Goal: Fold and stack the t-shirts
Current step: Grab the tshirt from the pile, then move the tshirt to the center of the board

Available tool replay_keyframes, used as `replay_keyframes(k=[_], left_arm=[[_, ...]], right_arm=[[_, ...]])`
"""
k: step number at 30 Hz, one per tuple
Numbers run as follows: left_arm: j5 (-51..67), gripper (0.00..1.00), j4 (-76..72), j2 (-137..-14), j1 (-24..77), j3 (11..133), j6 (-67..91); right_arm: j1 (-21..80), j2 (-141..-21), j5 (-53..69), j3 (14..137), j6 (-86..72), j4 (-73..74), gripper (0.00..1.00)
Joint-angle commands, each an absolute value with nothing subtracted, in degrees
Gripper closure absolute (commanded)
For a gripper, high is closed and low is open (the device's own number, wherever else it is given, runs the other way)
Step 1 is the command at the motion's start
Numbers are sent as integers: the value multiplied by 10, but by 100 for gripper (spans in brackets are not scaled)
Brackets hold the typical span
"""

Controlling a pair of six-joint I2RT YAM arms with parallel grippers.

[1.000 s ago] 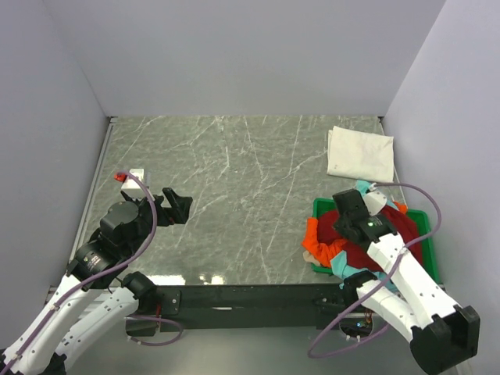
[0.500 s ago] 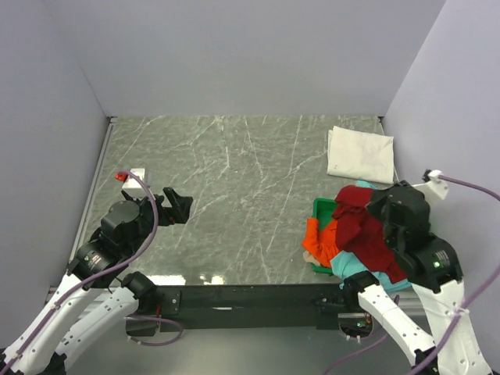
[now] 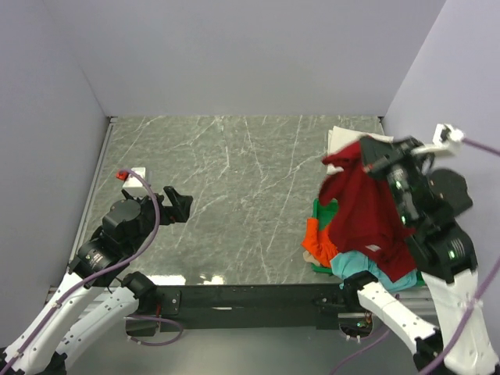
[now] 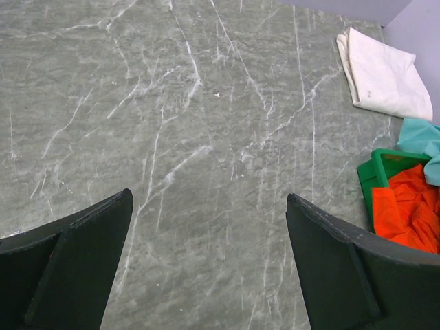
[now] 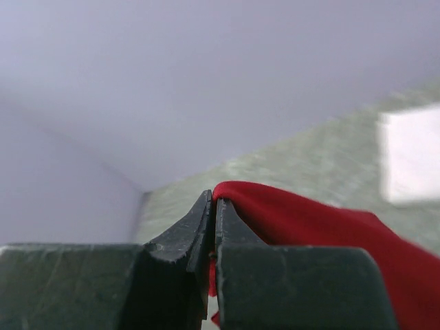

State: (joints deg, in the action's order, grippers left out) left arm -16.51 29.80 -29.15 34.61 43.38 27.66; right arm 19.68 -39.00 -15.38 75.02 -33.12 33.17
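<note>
- Right tool [image 5: 212, 206] clamped shut on an edge of the dark red shirt [image 3: 363, 211]. A second ago it was down in the green tray [image 3: 319, 205], now it's up high with the shirt hanging off it.
- Orange shirt [image 3: 316, 238] and teal shirt [image 3: 355, 266] remain at the tray.
- White shirt [image 4: 381, 75] sits folded on the desk [image 3: 234, 180], far right.
- Left tool [image 4: 208, 199] wide open, empty, unmoved.
- Looks like step two: red shirt needs spreading on open desk.
</note>
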Motion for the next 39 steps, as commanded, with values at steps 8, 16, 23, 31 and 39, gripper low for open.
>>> replay_keyframes(k=[8,16,23,31,39], left_arm=[[-131,1,266,-287,337,426,256],[-138,1,272,-304,334,430,256],[-141,1,272,-310,330,430,256],[-165,3,280,-326,326,431,257],[-152,7,285,-368,326,447,294]], right_arm=[[439,-615,-103,900,-265,177,100],[485,-762,-25,1119,-229,174,100],[489,-843,-36,1220,-205,193,100],[411,-846,-123,1056,-240,176,100],[349,-817,-217,831,-320,251,13]])
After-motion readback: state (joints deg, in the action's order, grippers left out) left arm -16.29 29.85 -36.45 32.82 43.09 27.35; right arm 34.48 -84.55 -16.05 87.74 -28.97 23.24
